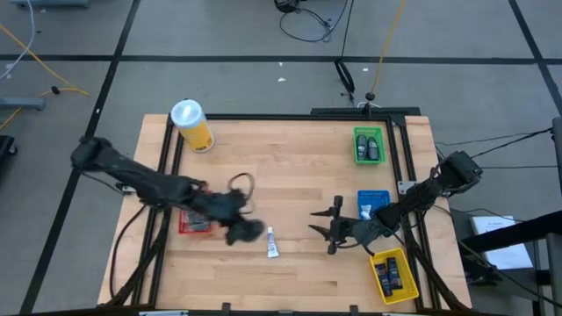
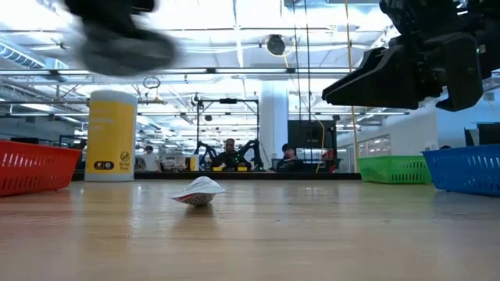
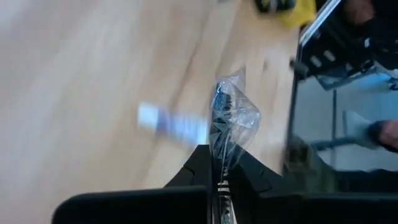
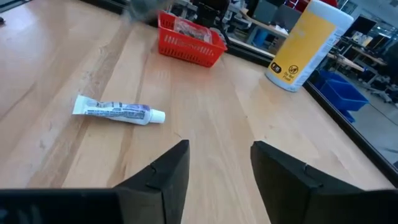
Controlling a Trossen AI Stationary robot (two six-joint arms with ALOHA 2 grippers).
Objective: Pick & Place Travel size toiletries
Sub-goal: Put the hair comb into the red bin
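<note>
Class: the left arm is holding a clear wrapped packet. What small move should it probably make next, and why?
Probably swing the left gripper over the red bin and let go: its jaws pinch a clear wrapped packet above the table, and that bin lies right beside it.

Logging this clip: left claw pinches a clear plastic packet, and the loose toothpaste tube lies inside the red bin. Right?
Not quite. The left claw does pinch the clear packet, but the high view shows the toothpaste tube lying on the bare table, beside the red bin.
</note>
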